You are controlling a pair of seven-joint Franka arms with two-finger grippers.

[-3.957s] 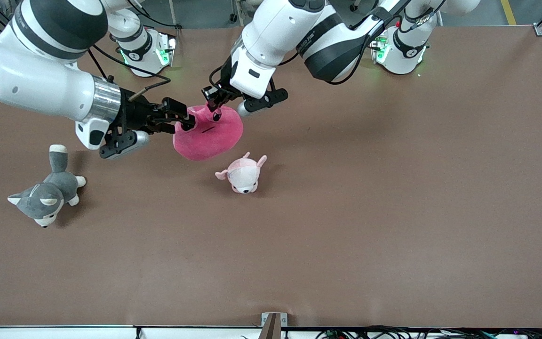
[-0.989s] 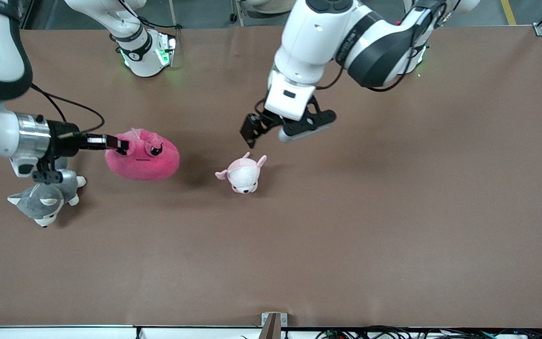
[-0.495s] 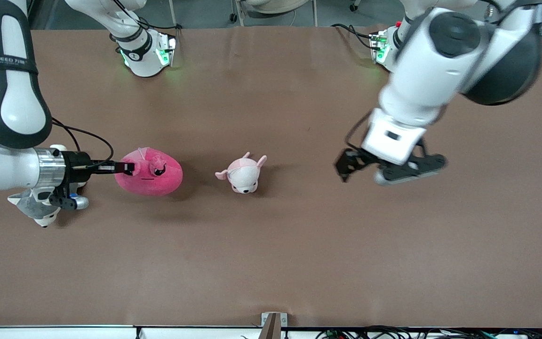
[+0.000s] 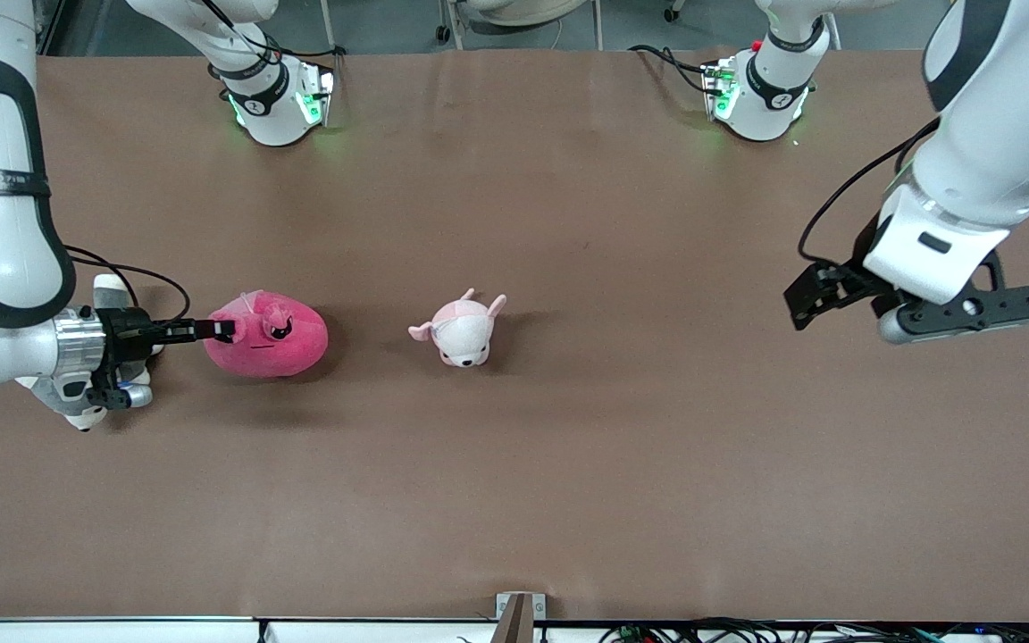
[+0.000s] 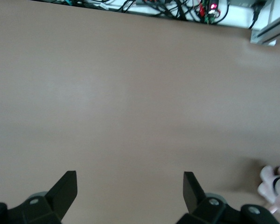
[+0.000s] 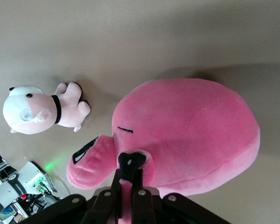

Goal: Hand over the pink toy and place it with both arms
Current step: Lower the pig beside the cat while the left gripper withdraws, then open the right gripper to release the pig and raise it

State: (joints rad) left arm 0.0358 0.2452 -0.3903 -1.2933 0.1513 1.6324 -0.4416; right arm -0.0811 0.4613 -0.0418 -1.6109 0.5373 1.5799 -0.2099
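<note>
Pink toy [image 4: 266, 339] hangs from the right gripper above the brown table [image 4: 568, 464] at the middle left of the front view, toward the right arm's end of the table, its rounded body held clear of the surface with its angry black eyes facing up. The right gripper [image 4: 221, 330] reaches in slanting steeply down from the left edge of the frame, and its jaws are pressed together on a fold of plush at the end of the toy that points toward the right arm. In the right wrist view, the fingertips [image 6: 129, 166] pinch a raised flap next to one black eye, with the pink toy [image 6: 186, 135] filling the centre of the frame. A smaller pale pink-and-white plush [image 4: 461, 329] lies near the centre of the front view, well apart from the pink toy and toward the left arm's end of the table from it; the same plush [image 6: 39, 109] appears at the middle left of the right wrist view. A grey-and-white husky plush [image 4: 77, 402] lies mostly hidden under the right arm's wrist at the left edge of the front view. The left gripper [image 4: 814, 295] hangs over bare table at the middle right of the front view, jaws spread wide and holding nothing; in the left wrist view, both fingers [image 5: 65, 189] show at the bottom of the frame with open tabletop between them.
</note>
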